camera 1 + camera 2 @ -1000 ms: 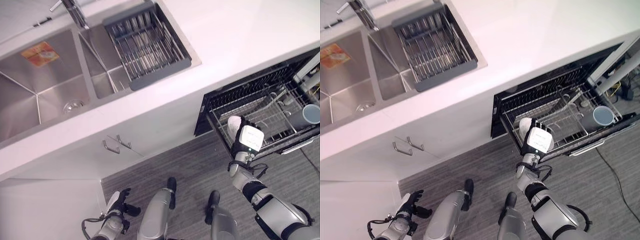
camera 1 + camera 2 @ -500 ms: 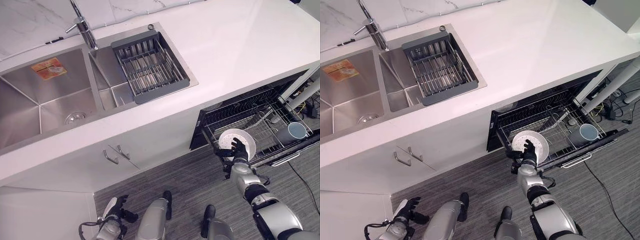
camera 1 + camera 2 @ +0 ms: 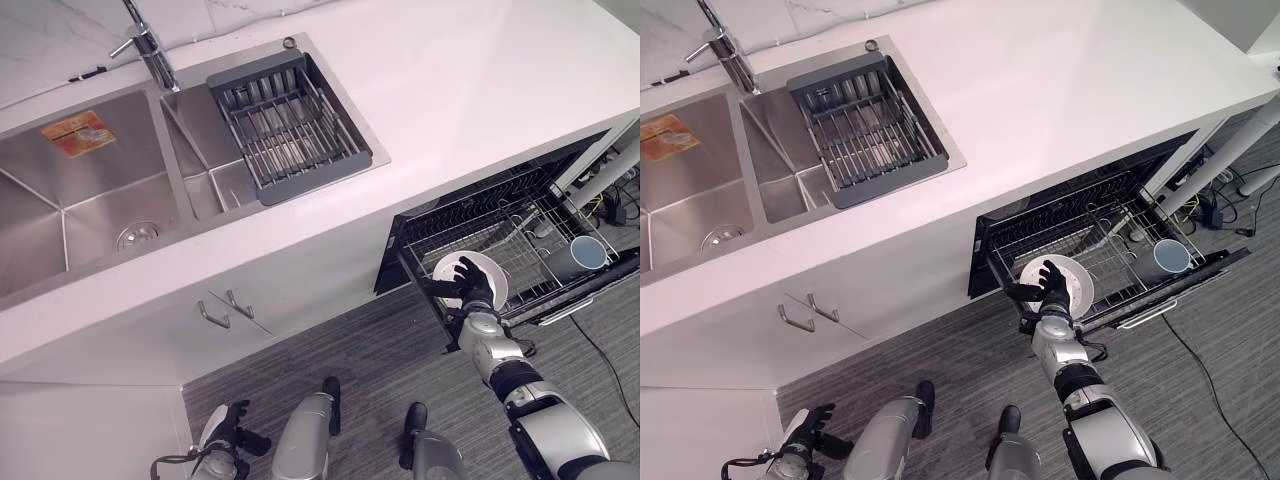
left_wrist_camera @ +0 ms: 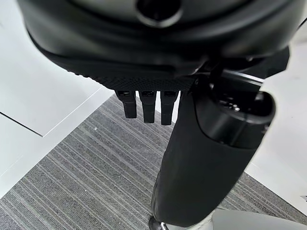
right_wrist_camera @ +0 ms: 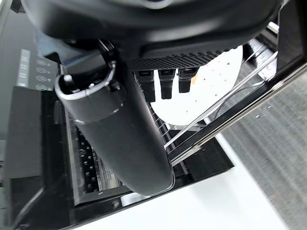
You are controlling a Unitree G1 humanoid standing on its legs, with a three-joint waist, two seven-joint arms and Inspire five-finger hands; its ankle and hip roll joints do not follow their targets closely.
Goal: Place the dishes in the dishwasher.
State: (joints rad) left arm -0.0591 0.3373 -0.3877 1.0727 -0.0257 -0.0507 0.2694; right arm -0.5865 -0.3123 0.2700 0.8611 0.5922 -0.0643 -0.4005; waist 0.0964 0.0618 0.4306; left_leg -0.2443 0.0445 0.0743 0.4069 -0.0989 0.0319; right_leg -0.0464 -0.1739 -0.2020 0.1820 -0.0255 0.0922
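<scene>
Hovering over plate (image 3: 482, 272) — right hand (image 3: 470, 288)

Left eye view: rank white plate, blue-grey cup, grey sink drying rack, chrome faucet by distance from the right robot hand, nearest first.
1. White plate, under the right robot hand, in the dishwasher rack.
2. Blue-grey cup, same rack's far right.
3. Grey sink drying rack, up in the sink.
4. Chrome faucet, beyond it.

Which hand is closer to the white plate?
The right hand: it is at the plate in the dishwasher rack. The left hand hangs low by the cabinet, far off.
</scene>
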